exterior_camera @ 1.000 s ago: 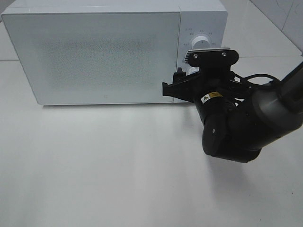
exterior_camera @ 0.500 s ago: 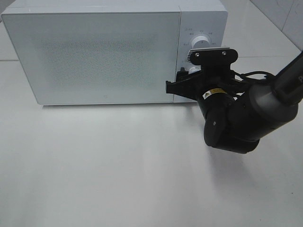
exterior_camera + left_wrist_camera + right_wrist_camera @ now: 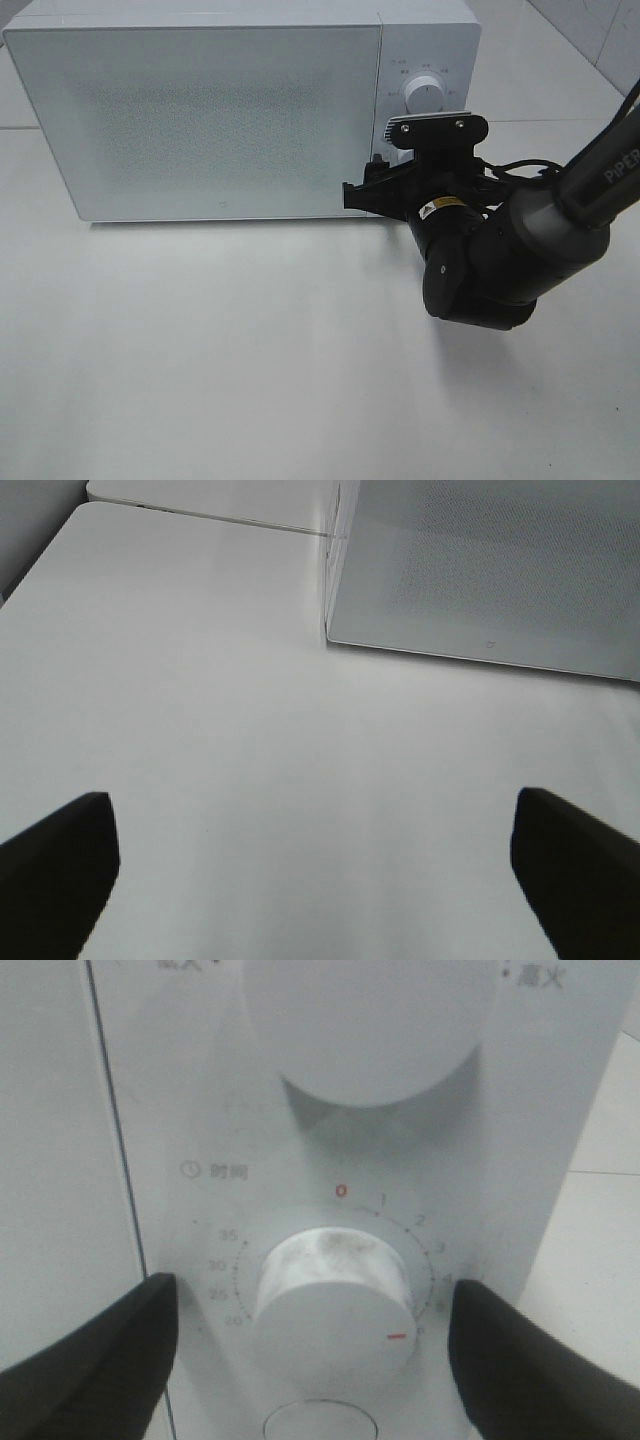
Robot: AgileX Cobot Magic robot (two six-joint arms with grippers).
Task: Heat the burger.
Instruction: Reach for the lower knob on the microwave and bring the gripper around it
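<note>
Lowered right gripper (image 3: 315, 1350) along microwave (image 3: 200, 110) panel, uncovering upper dial (image 3: 424, 93). Now spread wide astride timer dial (image 3: 335, 1305), clear of it. Noted left gripper (image 3: 320, 880) spread wide above table (image 3: 250, 730).

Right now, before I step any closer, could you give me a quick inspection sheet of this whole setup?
Surface: white table, looks clean.
Job's things: burger not seen; white microwave has its door shut, hiding the inside; timer knob has its red mark turned off zero.
Clutter: nothing seen.
Jaws: left jaws open above the table near the microwave's corner; right jaws open on either side of the timer knob, not touching it.
Cables: black cable runs along the right arm.
Surroundings: pale tiles beyond the table.
</note>
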